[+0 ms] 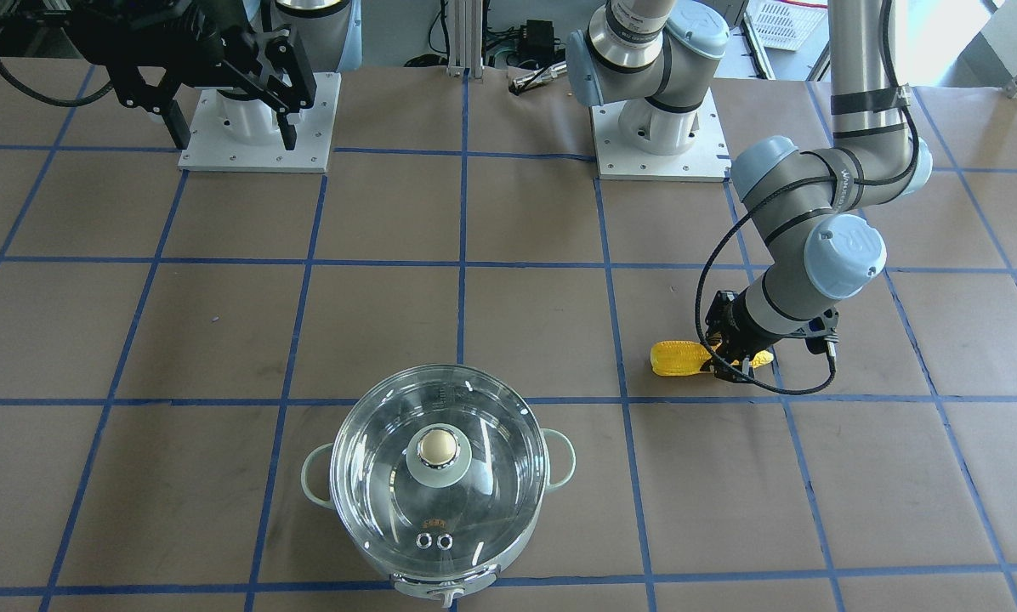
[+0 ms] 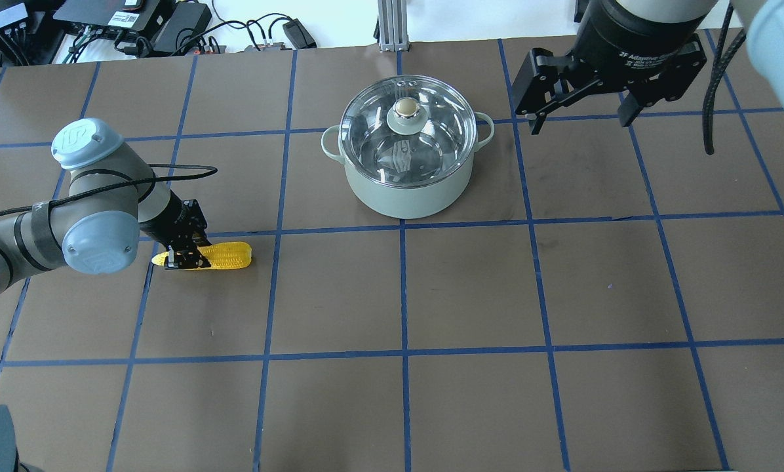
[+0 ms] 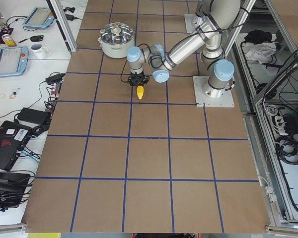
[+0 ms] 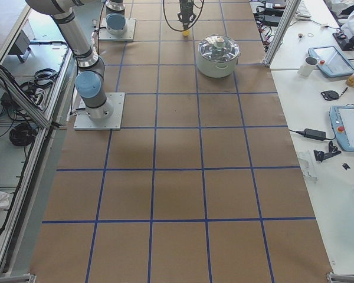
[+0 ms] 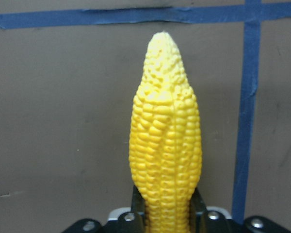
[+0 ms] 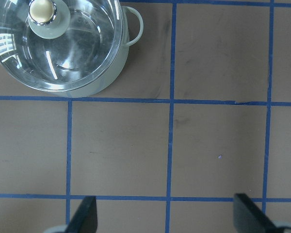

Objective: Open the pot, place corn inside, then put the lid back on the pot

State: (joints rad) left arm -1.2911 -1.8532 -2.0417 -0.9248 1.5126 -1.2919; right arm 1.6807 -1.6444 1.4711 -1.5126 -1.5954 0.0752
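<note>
Corn-grasp step: left gripper (image 2: 183,259) pinches corn (image 2: 228,255) by its middle, at table level, overhead 8 o'clock from pot (image 2: 405,196); lid (image 2: 431,131) on, so right gripper (image 2: 582,118), fingers spread, should lift knob (image 2: 406,108) first.

Brown blue-taped table (image 2: 470,288) bears pot (image 2: 405,196) and corn (image 2: 231,255).

The corn (image 5: 166,160) is bright yellow, ribbed with kernel rows that go paler toward the tip. The pot (image 2: 405,196) is pale mint green outside and shiny steel inside. Its lid (image 2: 379,131) is clear glass with a pale green hub and a beige knob (image 2: 406,107). The table (image 2: 470,295) is brown, gridded with blue tape. The left arm (image 2: 97,196) and right arm (image 4: 76,35) are grey with light blue caps, and the left gripper (image 2: 183,257) and right gripper (image 2: 580,121) are black.
</note>
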